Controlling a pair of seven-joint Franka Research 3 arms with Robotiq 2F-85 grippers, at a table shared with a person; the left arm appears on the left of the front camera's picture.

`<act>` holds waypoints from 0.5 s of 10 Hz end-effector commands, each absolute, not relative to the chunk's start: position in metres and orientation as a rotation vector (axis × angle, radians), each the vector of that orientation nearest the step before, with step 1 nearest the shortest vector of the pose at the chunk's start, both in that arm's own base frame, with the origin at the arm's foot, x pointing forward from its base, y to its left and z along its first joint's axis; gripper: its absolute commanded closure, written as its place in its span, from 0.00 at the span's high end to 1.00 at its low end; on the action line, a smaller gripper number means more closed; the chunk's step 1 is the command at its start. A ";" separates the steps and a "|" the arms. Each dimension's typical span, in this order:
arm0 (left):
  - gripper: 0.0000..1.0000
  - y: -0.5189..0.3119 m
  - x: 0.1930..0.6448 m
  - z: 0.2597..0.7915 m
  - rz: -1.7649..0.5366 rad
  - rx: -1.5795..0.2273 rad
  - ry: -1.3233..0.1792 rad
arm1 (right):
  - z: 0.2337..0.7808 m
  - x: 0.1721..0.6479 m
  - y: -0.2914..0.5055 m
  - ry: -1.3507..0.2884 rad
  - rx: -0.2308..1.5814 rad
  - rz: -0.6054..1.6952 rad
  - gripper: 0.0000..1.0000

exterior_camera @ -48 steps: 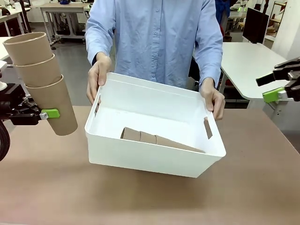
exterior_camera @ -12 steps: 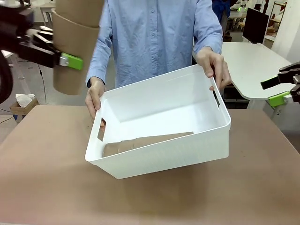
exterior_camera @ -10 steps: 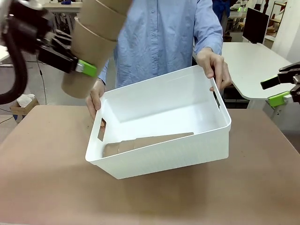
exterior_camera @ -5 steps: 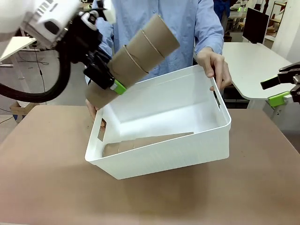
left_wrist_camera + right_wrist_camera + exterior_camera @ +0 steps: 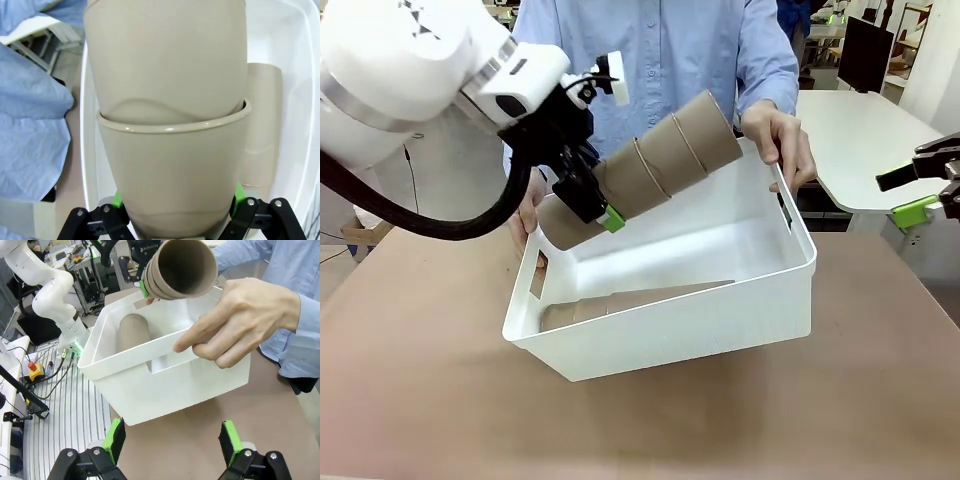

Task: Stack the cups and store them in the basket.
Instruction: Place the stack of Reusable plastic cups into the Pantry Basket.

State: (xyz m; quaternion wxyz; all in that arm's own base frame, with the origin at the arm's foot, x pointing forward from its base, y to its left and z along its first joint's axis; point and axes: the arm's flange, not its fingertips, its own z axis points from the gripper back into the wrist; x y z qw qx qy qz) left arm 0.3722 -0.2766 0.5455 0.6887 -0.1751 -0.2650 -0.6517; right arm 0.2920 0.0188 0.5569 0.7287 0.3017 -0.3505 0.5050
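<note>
On a brown counter (image 5: pixel 420 400), a person tilts the white basket (image 5: pixel 670 330). The left gripper (image 5: pixel 588 205), clamping stacked cups (image 5: pixel 650 170), should lower them inside gently before letting go. The right gripper (image 5: pixel 172 440) waits spread wide, holding nothing.

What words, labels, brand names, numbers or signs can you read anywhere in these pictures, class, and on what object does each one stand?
None can be read.
Left arm: dark marks on the white casing, cut off at the picture's top edge, unreadable.
Stack of cups in the left gripper: plain cardboard, no print.
Basket: plain white, no label.
Second stack of cups lying in the basket: plain.
Right gripper: no lettering visible.
</note>
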 end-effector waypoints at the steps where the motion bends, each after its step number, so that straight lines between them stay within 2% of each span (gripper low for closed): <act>1: 0.85 -0.285 0.377 0.548 -1.475 -0.385 -0.589 | 0.559 0.295 0.018 -0.796 0.675 1.130 1.00; 5: 0.85 -0.308 0.388 0.515 -1.557 -0.351 -0.533 | 0.559 0.295 0.018 -0.796 0.675 1.130 1.00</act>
